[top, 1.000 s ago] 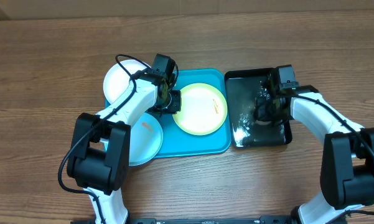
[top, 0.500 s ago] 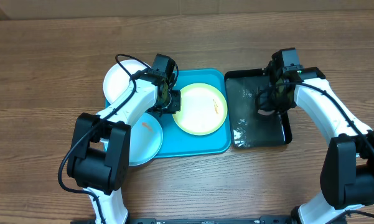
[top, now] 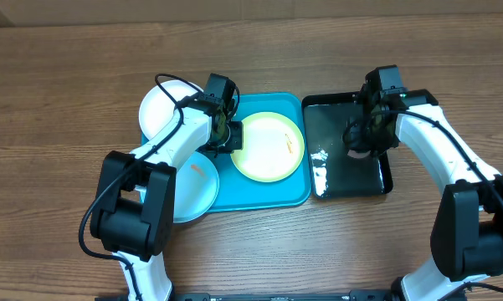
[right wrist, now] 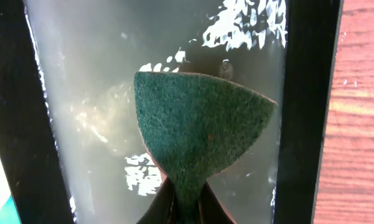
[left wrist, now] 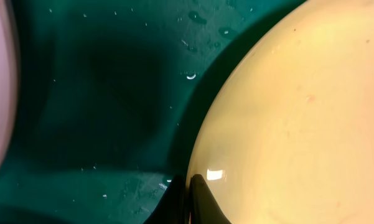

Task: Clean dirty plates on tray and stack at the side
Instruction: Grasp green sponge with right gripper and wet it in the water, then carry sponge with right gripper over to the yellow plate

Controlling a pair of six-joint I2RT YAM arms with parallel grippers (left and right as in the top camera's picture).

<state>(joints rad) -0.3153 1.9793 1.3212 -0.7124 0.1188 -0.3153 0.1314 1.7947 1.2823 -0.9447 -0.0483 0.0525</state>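
The teal tray holds the lime-green-rimmed plate, which has a small orange smear. My left gripper is shut on that plate's left rim; the left wrist view shows the fingertips pinching the rim of the cream-coloured plate over the wet tray. The white plate and the light blue plate, with an orange smear, overlap the tray's left edge. My right gripper is shut on a green scouring sponge above the black tray's water.
The glossy black tray holding water sits right of the teal tray, its rims showing dark in the right wrist view. Bare wooden table surrounds both trays.
My right gripper has lifted the sponge out of the water and shifted toward the far side of the black tray; the water is rippling. The left arm has not moved.
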